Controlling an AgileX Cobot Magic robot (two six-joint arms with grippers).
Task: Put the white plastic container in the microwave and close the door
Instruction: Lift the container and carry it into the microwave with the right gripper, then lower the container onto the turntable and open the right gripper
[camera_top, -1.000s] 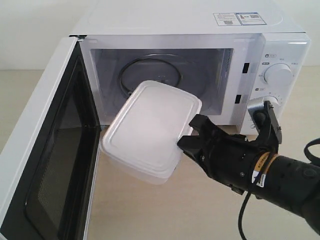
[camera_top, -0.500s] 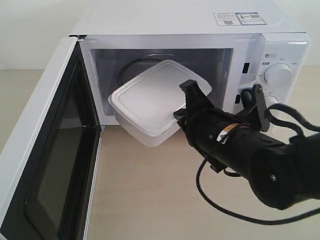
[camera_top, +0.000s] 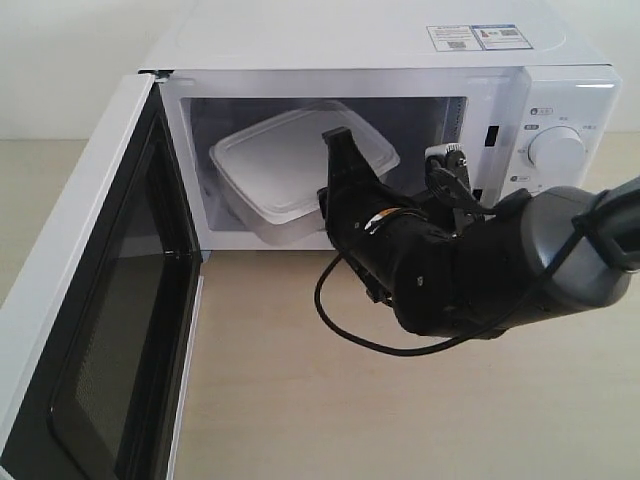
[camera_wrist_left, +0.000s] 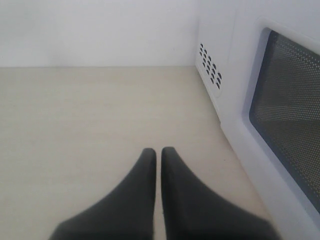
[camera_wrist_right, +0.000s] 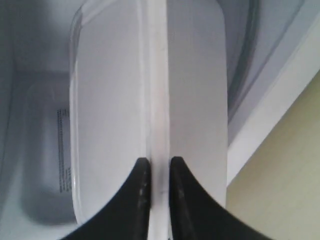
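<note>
Container (camera_top: 285, 165) entered microwave (camera_top: 300, 40); right wrist view shows fingers (camera_wrist_right: 140, 200) pinching rim (camera_wrist_right: 159, 125).

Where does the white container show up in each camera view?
Exterior view: container upper centre, in the microwave's opening, held by the right gripper.
Left wrist view: not in it.
Right wrist view: fills the middle, rim between the fingers.
Shared landmark: the microwave.

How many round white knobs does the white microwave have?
1. The round white knob sits high on the white microwave's right panel. The dark robot arm covers the panel below, so another may be hidden.
</note>
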